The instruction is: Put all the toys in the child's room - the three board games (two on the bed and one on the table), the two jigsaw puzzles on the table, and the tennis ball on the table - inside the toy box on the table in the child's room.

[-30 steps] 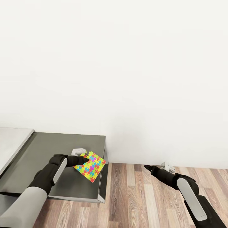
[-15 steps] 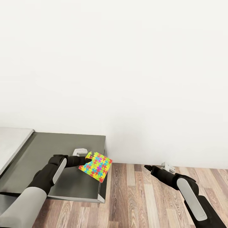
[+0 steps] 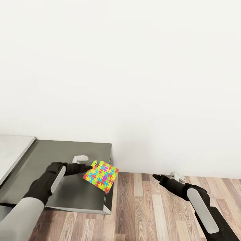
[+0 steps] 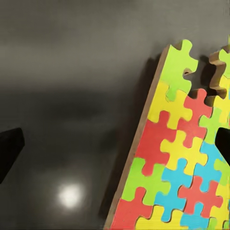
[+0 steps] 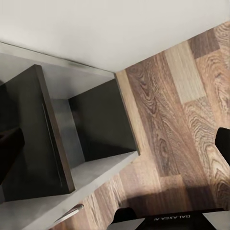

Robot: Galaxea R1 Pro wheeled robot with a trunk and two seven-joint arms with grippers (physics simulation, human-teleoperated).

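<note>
A bright multicoloured jigsaw puzzle (image 3: 100, 176) sits at the right edge of the dark grey table (image 3: 63, 150), one corner reaching out past the edge. My left gripper (image 3: 88, 167) is at the puzzle's far-left corner and stands open. In the left wrist view the puzzle (image 4: 177, 158) lies under the one dark finger (image 4: 223, 143), with its brown side edge showing, and the other finger (image 4: 8, 152) is far off over bare tabletop. My right gripper (image 3: 156, 176) hangs open above the wooden floor, right of the table. The toy box, board games and tennis ball are out of view.
A white wall rises behind the table. A lighter grey surface (image 3: 13, 147) adjoins the table at the left. The right wrist view looks down on the table's dark side panels (image 5: 96, 124) and the plank floor (image 5: 182, 105).
My left gripper carried the puzzle rightward to the table's edge, then let go and drew back to the left. The puzzle stayed put. The right arm has not moved.
</note>
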